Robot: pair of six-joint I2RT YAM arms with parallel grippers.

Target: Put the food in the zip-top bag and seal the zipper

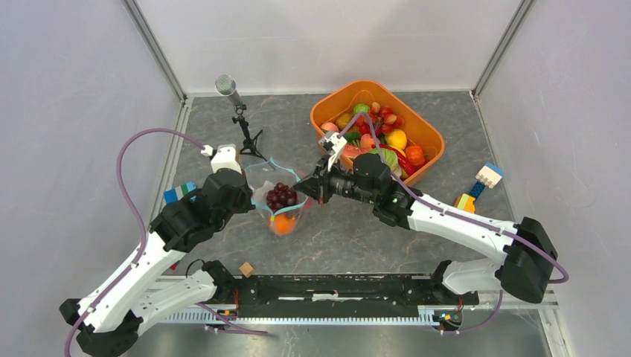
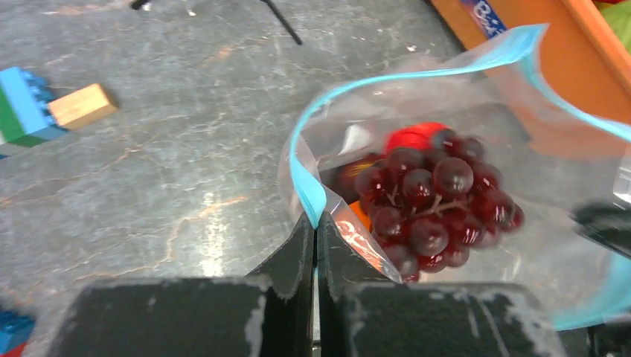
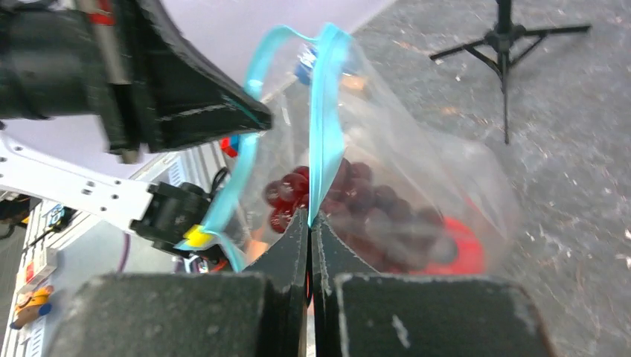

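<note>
Leaning inward, both arms' jaws pinch the zip-top bag (image 1: 279, 202), apparently upright.

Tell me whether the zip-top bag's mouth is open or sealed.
Open. The zipper's two sides bow apart above the grapes, one pinched by the left gripper, the other by the right gripper.

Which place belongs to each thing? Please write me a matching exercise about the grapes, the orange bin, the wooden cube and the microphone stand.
1 grapes
2 orange bin
3 wooden cube
4 microphone stand

A near edge of the table, left side
B inside the zip-top bag
C at the far side, full of toy food
D upright, beyond the bag

Pairs: 1-B, 2-C, 3-A, 4-D
</note>
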